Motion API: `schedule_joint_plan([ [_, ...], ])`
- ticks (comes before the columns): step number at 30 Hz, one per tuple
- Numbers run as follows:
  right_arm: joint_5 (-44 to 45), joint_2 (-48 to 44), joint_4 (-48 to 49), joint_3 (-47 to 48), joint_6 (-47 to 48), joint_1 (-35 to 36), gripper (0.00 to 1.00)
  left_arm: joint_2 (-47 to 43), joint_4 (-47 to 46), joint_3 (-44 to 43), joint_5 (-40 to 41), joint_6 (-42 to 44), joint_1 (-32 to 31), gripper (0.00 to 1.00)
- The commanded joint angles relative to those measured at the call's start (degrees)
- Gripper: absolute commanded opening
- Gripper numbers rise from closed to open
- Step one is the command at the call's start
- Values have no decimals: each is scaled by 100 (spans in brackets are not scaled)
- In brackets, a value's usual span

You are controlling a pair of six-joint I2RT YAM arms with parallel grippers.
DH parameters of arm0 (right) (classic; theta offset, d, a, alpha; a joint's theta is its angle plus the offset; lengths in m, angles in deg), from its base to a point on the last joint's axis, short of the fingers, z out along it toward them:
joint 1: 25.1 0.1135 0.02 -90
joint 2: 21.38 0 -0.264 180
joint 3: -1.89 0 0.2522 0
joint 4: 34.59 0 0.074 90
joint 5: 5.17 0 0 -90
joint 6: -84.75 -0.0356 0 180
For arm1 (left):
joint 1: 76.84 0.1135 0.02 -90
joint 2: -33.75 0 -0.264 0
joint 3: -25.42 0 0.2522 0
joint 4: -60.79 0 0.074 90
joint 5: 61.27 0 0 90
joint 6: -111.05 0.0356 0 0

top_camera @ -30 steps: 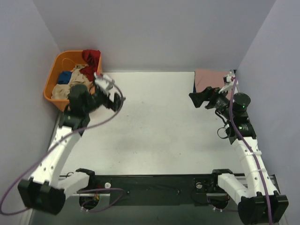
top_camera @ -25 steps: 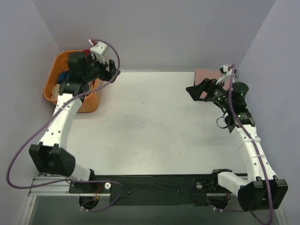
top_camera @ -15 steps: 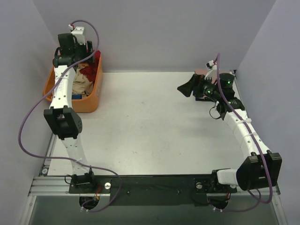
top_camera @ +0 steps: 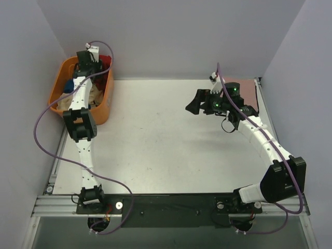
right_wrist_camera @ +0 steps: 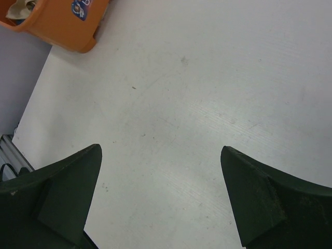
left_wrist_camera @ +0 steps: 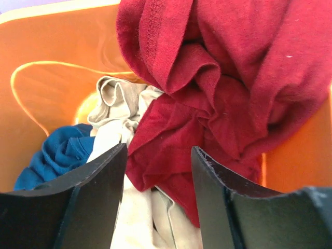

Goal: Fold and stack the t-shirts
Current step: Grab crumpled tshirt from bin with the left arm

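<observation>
The dark red t-shirt (left_wrist_camera: 223, 78) lies crumpled on top in the orange basket (top_camera: 106, 106), at its far right side (top_camera: 106, 61). Under it are a beige t-shirt (left_wrist_camera: 129, 129) and a blue t-shirt (left_wrist_camera: 57, 153). My left gripper (top_camera: 89, 66) hangs over the basket, open, its jaws (left_wrist_camera: 159, 150) straddling the red shirt's lower edge just above the cloth. My right gripper (top_camera: 194, 105) is open and empty above the bare table, as the right wrist view (right_wrist_camera: 161, 150) shows. A dusty pink t-shirt (top_camera: 251, 92) lies flat at the far right, behind the right arm.
The basket stands in the table's far left corner against grey walls; its corner shows in the right wrist view (right_wrist_camera: 57, 21). A purple cable (top_camera: 39, 124) loops beside the left arm. The white table (top_camera: 155, 140) spreads between the arms.
My left arm has swung from beside the basket over it, gripper now down among the shirts. My right gripper has moved left, away from the pink shirt, toward the table's middle.
</observation>
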Motion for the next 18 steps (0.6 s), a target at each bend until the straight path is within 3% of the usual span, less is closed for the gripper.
schedule_joint_plan([
  [1,227,111,-236,288,45,82,92,238,-757,-273,500,376,-2,59],
  [7,315,322,-315,499,142,99,92,502,-756,-343,456,596,7,52],
  [9,297,410,-342,569,159,99,92,581,-827,-448,449,587,7,28],
  [12,245,524,-377,640,177,99,92,573,-915,-484,274,579,7,0],
  [18,183,577,-386,710,142,108,92,-120,-933,-449,177,324,15,0],
])
